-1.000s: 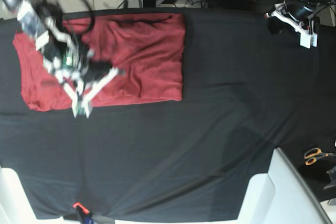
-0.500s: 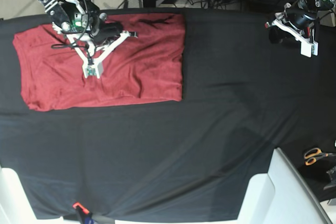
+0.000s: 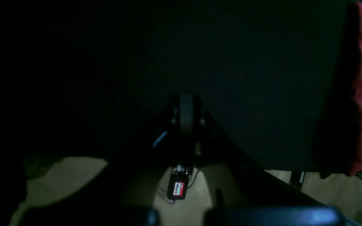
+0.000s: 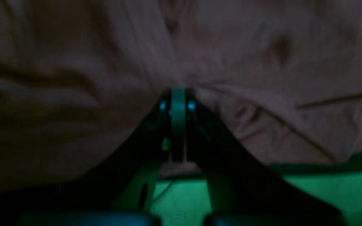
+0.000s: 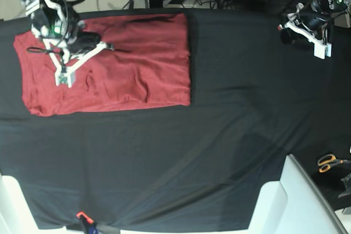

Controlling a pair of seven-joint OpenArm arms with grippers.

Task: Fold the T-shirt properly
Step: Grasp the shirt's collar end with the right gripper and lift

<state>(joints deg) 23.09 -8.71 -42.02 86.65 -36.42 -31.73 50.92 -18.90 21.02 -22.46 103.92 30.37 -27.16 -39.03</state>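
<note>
A: What has changed over the last second?

B: The right end effector has travelled from the near edge of the T-shirt up over its middle and now sits toward the far left corner of the counter, above the shirt's left half. The shirt's right edge has also pulled in slightly, and fresh wrinkles run across its middle.

A: Is it holding cloth?

B: I judge not. In the right wrist view its fingers are pressed together, with the fabric bunching in creases just past the tips. It looks more like a sweep or press along the surface than a pinch, though the picture is dim and blurred.

A: And the other arm?

B: The left end effector hovers at the far right corner, well apart from the shirt. Its wrist view shows the fingers together over bare black cloth, holding nothing; only the shirt's edge shows at the right of that view.

A: Where does that leave the fold?

B: The T-shirt lies as a flat rectangle on the far left part of the counter, so it seems already folded at least once. The right arm appears to be smoothing it. The new wrinkles suggest more flattening is needed before another fold.
</note>
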